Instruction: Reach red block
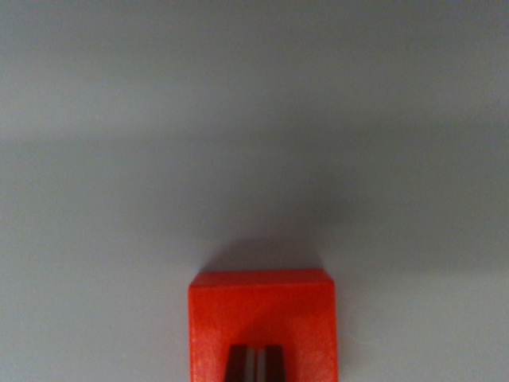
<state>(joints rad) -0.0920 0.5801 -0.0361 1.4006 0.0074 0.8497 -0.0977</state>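
Observation:
The red block (262, 310) lies on a plain grey surface at the bottom centre of the wrist view, cut off by the lower edge. Its top face and far edge show, and it casts a soft shadow beyond it. Two dark fingertips of my gripper (255, 356) poke in from the bottom edge directly over the block's top face. They stand pressed almost together with only a thin pale slit between them and nothing held. How high they are above the block I cannot tell.
The grey surface (254, 119) fills the rest of the view, with a faint darker band across the middle. No other object shows.

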